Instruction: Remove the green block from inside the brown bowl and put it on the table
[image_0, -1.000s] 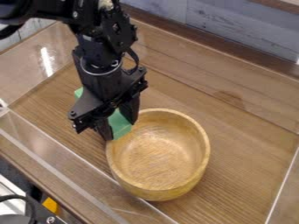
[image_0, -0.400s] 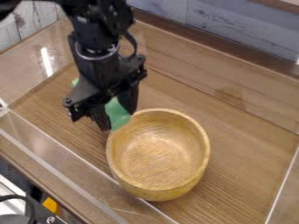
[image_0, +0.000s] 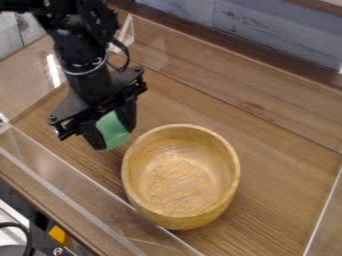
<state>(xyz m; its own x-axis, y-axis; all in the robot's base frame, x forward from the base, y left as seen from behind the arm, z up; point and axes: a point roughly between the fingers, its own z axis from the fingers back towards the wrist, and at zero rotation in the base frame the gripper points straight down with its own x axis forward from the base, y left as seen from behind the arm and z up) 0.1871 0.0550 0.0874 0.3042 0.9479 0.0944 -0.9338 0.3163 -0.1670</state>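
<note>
Bare counter (image_0: 254, 105) is sitting wide open right of and behind the brown bowl (image_0: 182, 175); clear walls (image_0: 34, 150) are hemming in the near-left edge

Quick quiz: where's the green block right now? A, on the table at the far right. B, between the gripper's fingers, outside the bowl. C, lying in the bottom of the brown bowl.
B: the green block sits between the fingers of the gripper, left of the brown bowl, whose inside holds nothing.
</note>
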